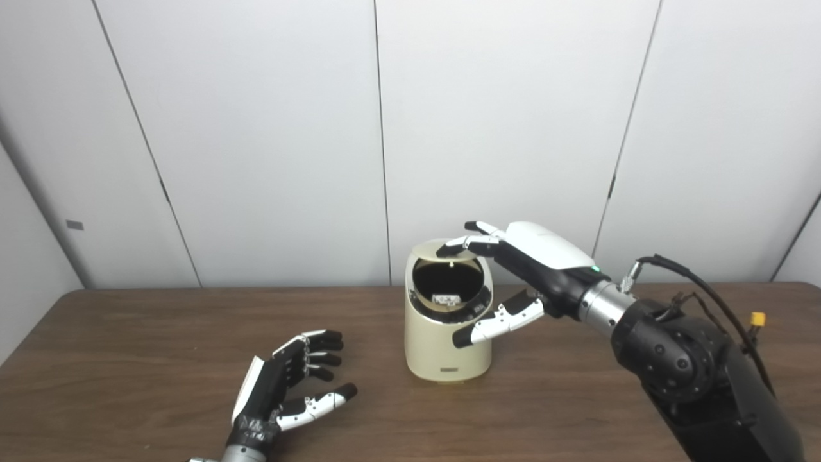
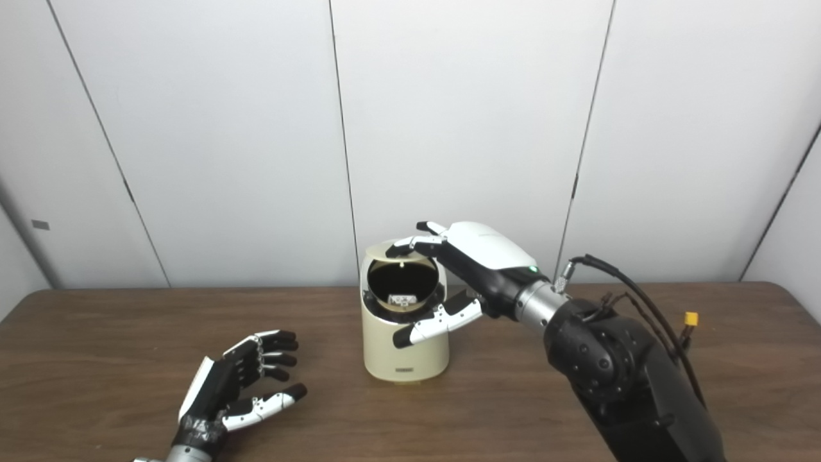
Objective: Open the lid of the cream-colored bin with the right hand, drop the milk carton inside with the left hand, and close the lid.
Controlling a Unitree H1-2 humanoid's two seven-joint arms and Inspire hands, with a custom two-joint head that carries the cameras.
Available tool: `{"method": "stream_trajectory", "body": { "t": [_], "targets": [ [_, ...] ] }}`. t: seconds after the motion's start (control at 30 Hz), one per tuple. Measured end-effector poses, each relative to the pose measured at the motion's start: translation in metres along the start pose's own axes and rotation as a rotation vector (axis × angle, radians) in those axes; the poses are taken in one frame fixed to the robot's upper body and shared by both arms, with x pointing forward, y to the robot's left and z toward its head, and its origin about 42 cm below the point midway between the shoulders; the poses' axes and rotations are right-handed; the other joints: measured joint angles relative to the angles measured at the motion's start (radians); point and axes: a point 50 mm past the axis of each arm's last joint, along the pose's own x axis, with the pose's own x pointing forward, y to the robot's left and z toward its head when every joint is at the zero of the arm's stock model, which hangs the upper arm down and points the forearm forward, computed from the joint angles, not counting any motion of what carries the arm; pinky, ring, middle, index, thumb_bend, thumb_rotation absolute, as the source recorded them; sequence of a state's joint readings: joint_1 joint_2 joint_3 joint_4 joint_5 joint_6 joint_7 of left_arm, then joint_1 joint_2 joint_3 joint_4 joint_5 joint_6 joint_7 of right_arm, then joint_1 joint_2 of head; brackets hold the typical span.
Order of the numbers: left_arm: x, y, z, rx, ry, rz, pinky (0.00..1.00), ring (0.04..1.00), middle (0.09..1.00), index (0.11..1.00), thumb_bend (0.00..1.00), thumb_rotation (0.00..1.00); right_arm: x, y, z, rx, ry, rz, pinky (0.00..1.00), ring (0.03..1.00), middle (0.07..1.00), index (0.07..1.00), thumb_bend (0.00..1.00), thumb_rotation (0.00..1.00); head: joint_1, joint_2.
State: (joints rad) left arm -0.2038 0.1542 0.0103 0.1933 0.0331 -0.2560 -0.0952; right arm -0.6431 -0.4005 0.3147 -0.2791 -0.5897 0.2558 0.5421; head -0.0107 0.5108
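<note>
- On the dark brown wooden table [image 1: 160,321], near its middle, stands the cream-colored rounded plastic bin [image 1: 447,350], upright, with a small dark label low on its front wall.
- The bin's round lid [image 1: 431,249] is tipped up at the back, so the slanted mouth shows a dark interior ringed in black.
- Inside that mouth, low and toward the front, a small white object with dark print, the milk carton [image 1: 447,299], is partly visible; only its top end shows, and its shape cannot be made out further.
- The right hand [image 1: 523,269], white-backed with black palm and white, black-tipped fingers, reaches over the bin from the right side.
- Its fingertips [image 1: 463,242] rest on the raised lid's upper edge, while its thumb [image 1: 497,323] hangs apart below, in front of the bin's right wall; the hand closes on nothing.
- The carton lies below those fingers, down in the bin and clear of them, and above the level of the thumb tip.
- The left hand [image 1: 285,385] lies low over the table to the bin's left, well apart from it, palm turned toward the bin.
- Its fingers are loosely curled and spread, its thumb stretched out toward the bin, and it holds nothing.
- Behind the table rises a wall of plain white panels [image 1: 256,128] split by thin dark seams.
</note>
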Motion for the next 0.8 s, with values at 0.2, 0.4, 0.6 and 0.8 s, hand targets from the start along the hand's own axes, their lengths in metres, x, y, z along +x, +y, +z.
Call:
{"method": "stream_trajectory", "body": {
  "t": [0.2,0.4,0.6,0.8],
  "targets": [
    [-0.001,0.0,0.0,0.0,0.006,0.001,0.6,0.672,0.73,0.743,0.7,0.08,-0.002,0.003,0.0,-0.004,0.002,0.008,0.95,0.963,0.819,0.817,0.76,0.53,0.002,0.002],
    [-0.002,0.0,0.0,0.004,0.012,0.0,0.6,0.675,0.728,0.743,0.7,0.09,-0.002,0.011,0.002,-0.05,-0.008,0.028,0.84,0.96,0.805,0.825,0.77,0.56,0.005,0.006],
    [-0.002,0.0,0.0,0.005,0.011,0.001,0.6,0.672,0.726,0.744,0.71,0.1,-0.004,0.021,0.0,-0.142,-0.012,0.062,0.85,0.938,0.789,0.821,0.78,0.51,0.008,0.011],
    [-0.003,0.0,0.0,0.005,0.015,0.002,0.59,0.671,0.726,0.746,0.71,0.09,-0.005,0.028,-0.003,-0.203,-0.023,0.084,0.96,0.959,0.798,0.827,0.79,0.58,0.009,0.017]
  ]
}}
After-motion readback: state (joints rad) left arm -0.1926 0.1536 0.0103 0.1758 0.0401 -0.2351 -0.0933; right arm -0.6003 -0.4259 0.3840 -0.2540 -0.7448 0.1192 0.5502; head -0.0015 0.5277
